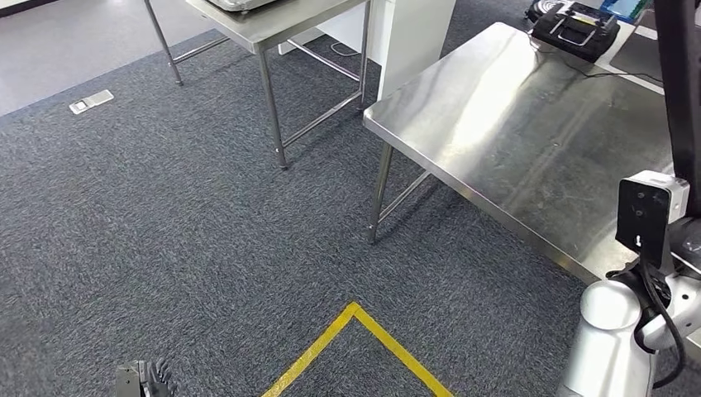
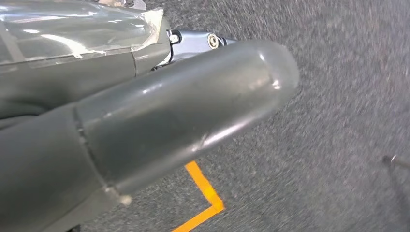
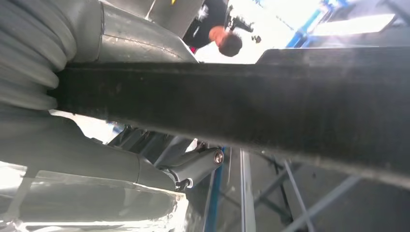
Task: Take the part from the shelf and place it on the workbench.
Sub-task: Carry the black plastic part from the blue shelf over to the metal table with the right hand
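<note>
Looking down from the head view, a grey carpet (image 1: 165, 231) with a yellow tape corner (image 1: 354, 313) fills most of the frame, and a bare steel workbench (image 1: 512, 141) runs along the right side with a black device (image 1: 574, 26) at its far end. A second steel table (image 1: 273, 25) stands farther back on thin legs, and a small white floor plate (image 1: 91, 102) lies on the carpet at the left. The left hand (image 1: 149, 380) peeks in at the bottom edge, low over the carpet, its dark fingers hanging loosely apart around nothing. At the right edge a black flat part (image 1: 682, 91) rises upright above the silver right arm (image 1: 608, 339) and its wrist camera (image 1: 651, 211), over the near edge of the workbench. The left wrist view shows the left hand's thick grey thumb (image 2: 183, 111) over blurred carpet and the tape corner (image 2: 205, 198), with nothing against it. In the right wrist view the dark part (image 3: 241, 104) crosses the whole picture as a wide black band, lying against the right hand (image 3: 72, 145), which grips it between thumb and palm; grey fingers show below it. Beyond it a person (image 3: 227, 41) stands blurred among blue frames.
</note>
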